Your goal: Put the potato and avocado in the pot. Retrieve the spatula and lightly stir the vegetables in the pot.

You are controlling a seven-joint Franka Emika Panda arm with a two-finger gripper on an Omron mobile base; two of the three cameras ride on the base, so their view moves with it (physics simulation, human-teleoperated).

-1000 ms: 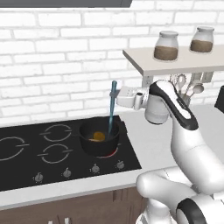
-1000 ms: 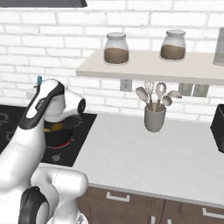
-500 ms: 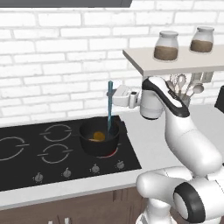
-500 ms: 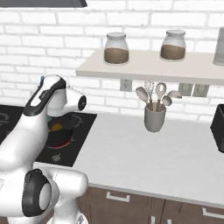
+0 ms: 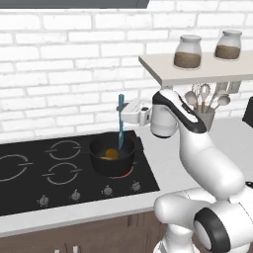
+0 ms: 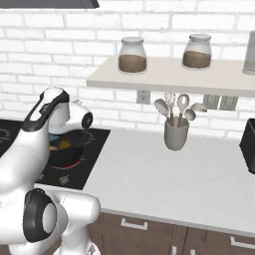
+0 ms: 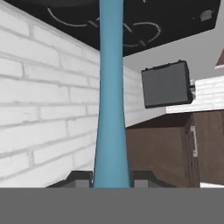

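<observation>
My gripper (image 5: 125,111) is shut on the handle of the teal-blue spatula (image 5: 120,131), which stands nearly upright with its blade down inside the black pot (image 5: 111,162). The pot sits on the cooktop's front right burner. A yellow-orange potato (image 5: 112,154) lies in the pot beside the blade. The avocado is hidden. In the hand view the blue handle of the spatula (image 7: 111,96) runs up from between the fingertips of my gripper (image 7: 111,180). From the right, my arm covers a small part of the pot (image 6: 69,158).
The black cooktop (image 5: 44,170) has knobs along its front edge, and the burner under the pot glows red. A grey crock of beige spoons (image 6: 175,135) stands on the counter under a shelf with two jars (image 6: 132,56). A dark appliance (image 6: 249,145) sits far right.
My hand has moved a little to the left, carrying the spatula. The spatula's handle now stands more upright over the pot. The pot and potato stay put.
</observation>
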